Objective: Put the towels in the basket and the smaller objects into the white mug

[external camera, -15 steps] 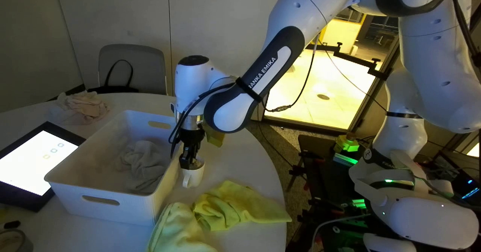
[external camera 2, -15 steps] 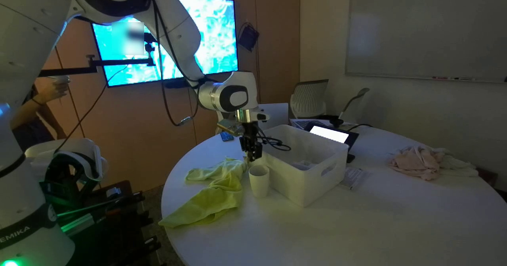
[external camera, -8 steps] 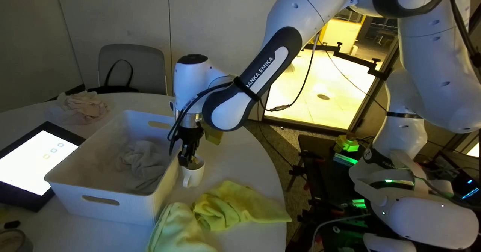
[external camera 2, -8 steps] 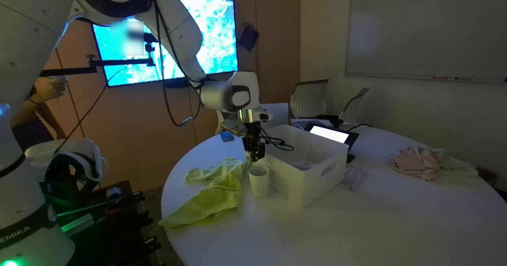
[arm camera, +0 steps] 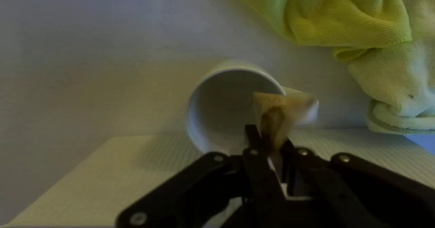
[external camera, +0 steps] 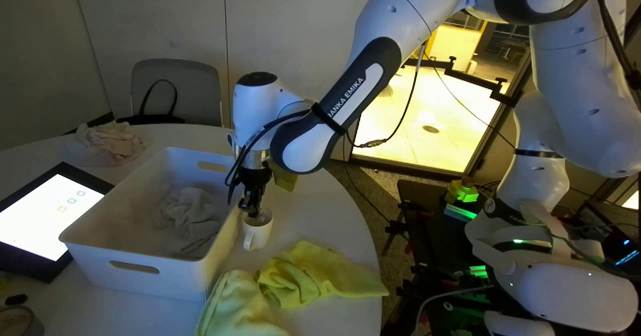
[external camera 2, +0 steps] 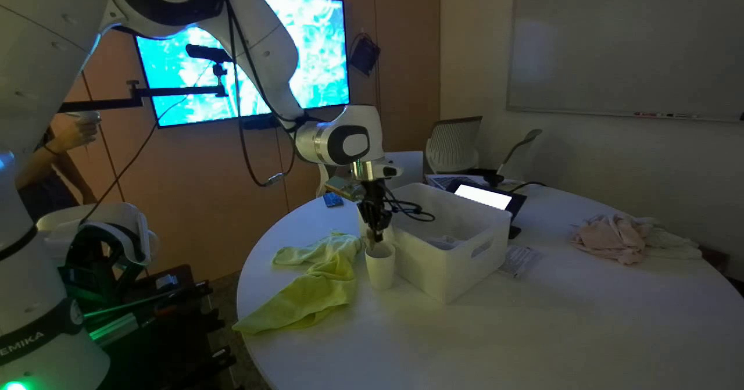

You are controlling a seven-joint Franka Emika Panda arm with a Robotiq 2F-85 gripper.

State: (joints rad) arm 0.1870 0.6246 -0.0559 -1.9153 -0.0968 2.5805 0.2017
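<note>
**Small tan piece point(arm camera: 274, 116) off-centre: white mug point(arm camera: 222, 102) mouth is up and left of the gripper point(arm camera: 271, 140)**

Wrist view: gripper comes in from lower centre-right, pinching the small tan piece between its fingertips point(arm camera: 252, 137). Piece sticks out toward the top of the frame, leaning right, and crosses the mug's right rim and handle point(arm camera: 310, 115). Only its left part overlaps the opening. Far end is blurred, so the exact long axis is a guess. My read: this is one of the smaller objects, about to be dropped in. Wants a shift to frame left first; let go as is, it could clip the rim.

In an exterior view, mug stands upright on the bench point(external camera: 323, 221) near frame centre, just right of the basket point(external camera: 165, 282). Gripper point(external camera: 251, 210) is over the upper-left side of the mouth. Can't tell if the tips dip below the rim.

In an exterior view, mug point(external camera 2: 381, 269) is straight below the gripper, between the yellow-green towel point(external camera 2: 317, 294) on its left and the basket on its right. Tips line up with the mouth's upper edge. Piece too small to make out from here.
</note>
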